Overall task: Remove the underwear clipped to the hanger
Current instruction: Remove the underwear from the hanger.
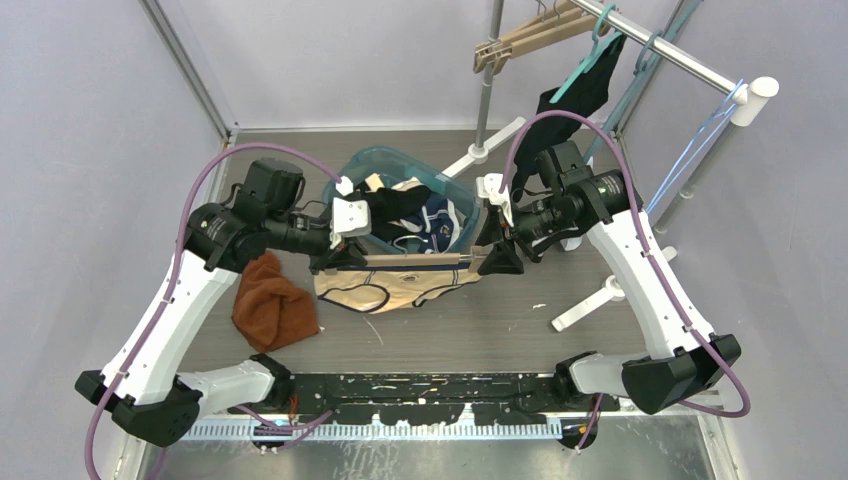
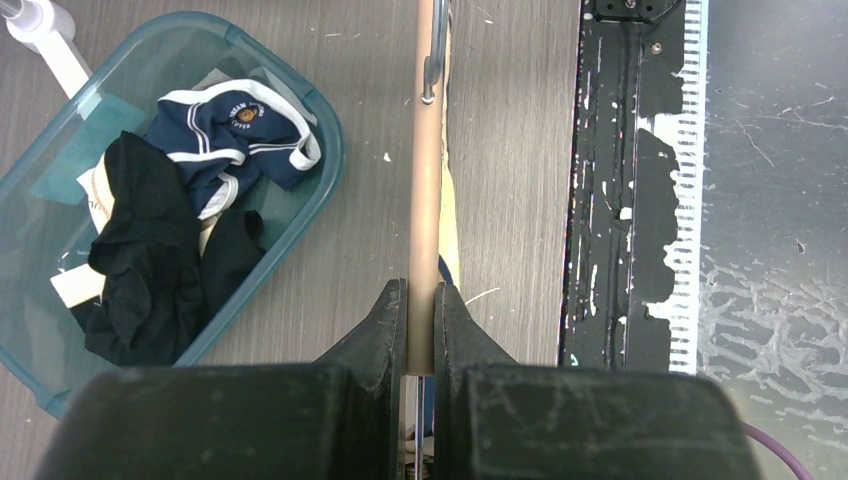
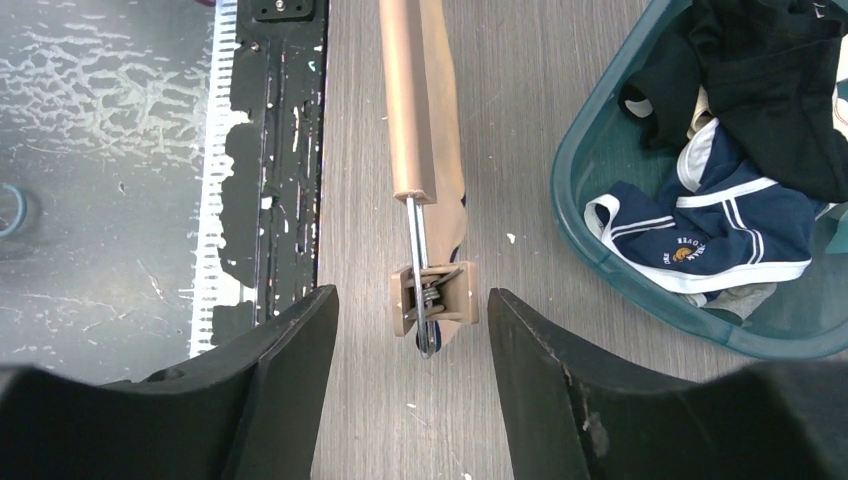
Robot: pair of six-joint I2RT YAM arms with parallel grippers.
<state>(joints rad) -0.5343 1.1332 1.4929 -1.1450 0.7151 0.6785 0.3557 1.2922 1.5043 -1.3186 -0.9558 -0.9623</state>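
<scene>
A wooden hanger (image 1: pixel 425 260) is held level over the table between my two arms. Beige underwear (image 1: pixel 398 290) with dark trim hangs under its bar. My left gripper (image 2: pixel 421 290) is shut on the bar's left end (image 2: pixel 424 150); a sliver of the underwear (image 2: pixel 450 215) shows beside the bar. At the other end my right gripper (image 3: pixel 410 293) is open. Its fingers stand on either side of the wooden spring clip (image 3: pixel 433 297) without touching it. Beige cloth (image 3: pixel 445 120) runs under the bar down to that clip.
A teal bin (image 1: pixel 455 195) behind the hanger holds black and navy underwear. A brown towel (image 1: pixel 272 305) lies at the left. A garment rack (image 1: pixel 660 50) at the back right carries hangers and a black garment (image 1: pixel 580 90); its white feet (image 1: pixel 590 305) rest on the table.
</scene>
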